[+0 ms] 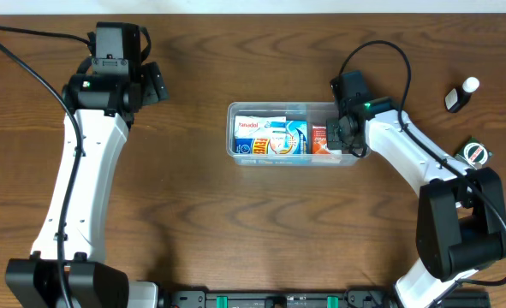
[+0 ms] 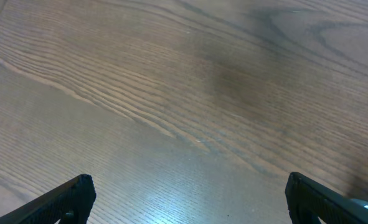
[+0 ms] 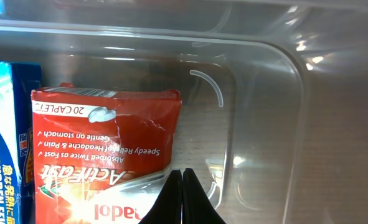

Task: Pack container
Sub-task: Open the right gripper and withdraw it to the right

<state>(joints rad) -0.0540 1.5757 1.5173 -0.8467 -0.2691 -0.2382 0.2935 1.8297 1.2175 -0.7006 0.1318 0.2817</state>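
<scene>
Hanging in the container (image 1: pixel 261 105), the right end effector (image 3: pixel 182 172) — pressed together, wrist view only — perhaps touches the red box (image 3: pixel 109 143).

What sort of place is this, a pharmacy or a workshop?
Probably a robotics test bench: two white robot arms stand at a wooden table, and a clear container of medicine boxes lies between them.

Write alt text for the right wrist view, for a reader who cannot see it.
The right gripper, shut, points into the clear container, its tips in front of a red medicine box marked 20 caplets. A blue box stands beside the red one at the picture's left edge. Right of the red box only clear plastic shows.
</scene>
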